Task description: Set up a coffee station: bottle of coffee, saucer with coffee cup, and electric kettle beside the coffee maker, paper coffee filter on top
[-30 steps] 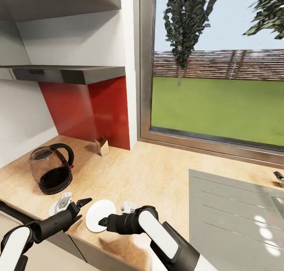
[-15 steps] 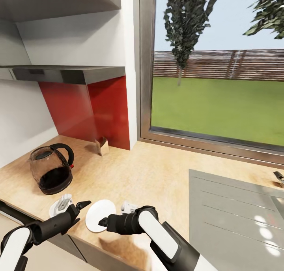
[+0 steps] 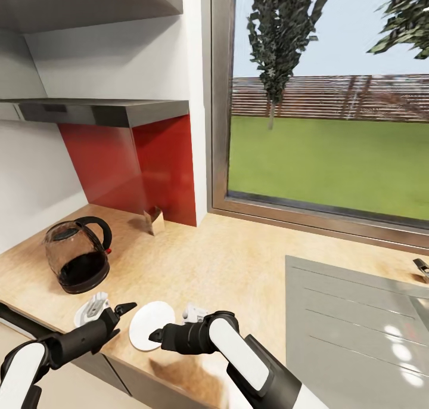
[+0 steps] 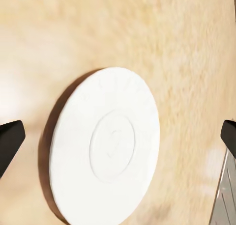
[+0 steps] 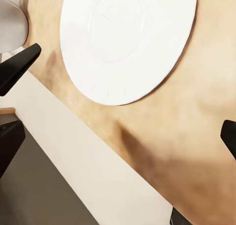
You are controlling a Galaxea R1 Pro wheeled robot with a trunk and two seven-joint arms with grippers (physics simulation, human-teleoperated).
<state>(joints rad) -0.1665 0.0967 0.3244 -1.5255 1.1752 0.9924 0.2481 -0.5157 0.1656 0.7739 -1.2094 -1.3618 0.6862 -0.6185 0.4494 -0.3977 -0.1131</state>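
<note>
Left tool (image 3: 117, 311) drew back slightly, lower beside saucer (image 3: 151, 324).

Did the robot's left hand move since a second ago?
Yes, a little. In the head view the left gripper has pulled back toward the counter's near edge, away from the kettle, which stayed put. The saucer hasn't moved.

Wooden countertop (image 3: 226, 266) carries kettle (image 3: 77, 263), saucer (image 3: 149, 324).

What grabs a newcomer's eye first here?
Probably the white saucer lying flat near the wooden countertop's front edge, with the left gripper and right gripper open on either side of it. Next, the glass electric kettle standing further left, and the big window onto the lawn.
</note>
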